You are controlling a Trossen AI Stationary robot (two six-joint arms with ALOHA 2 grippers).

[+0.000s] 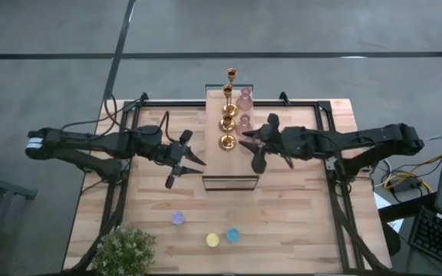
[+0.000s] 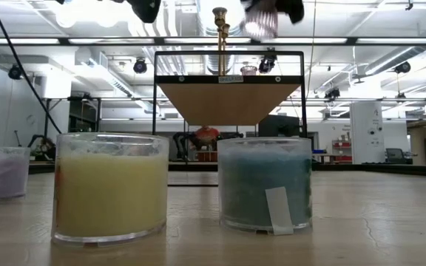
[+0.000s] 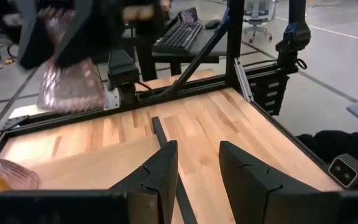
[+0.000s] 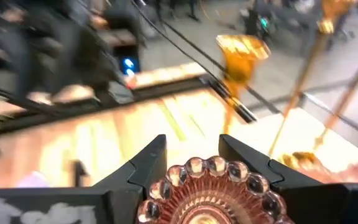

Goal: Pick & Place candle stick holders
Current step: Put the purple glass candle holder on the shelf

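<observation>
Right of centre in the high view, our right hand (image 1: 256, 147) clamps a pink holder (image 4: 213, 196), while our left hand (image 1: 181, 159) hangs open and empty.

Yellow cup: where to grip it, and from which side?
Take the yellow cup from straight above, fingers across its outer wall. It stands upright, short, round and straight-sided, so any diameter would do, but the blue cup sits close on the right arm's side: keep the fingers out of that gap. The left gripper is open and free; the right gripper holds a pink holder.
</observation>
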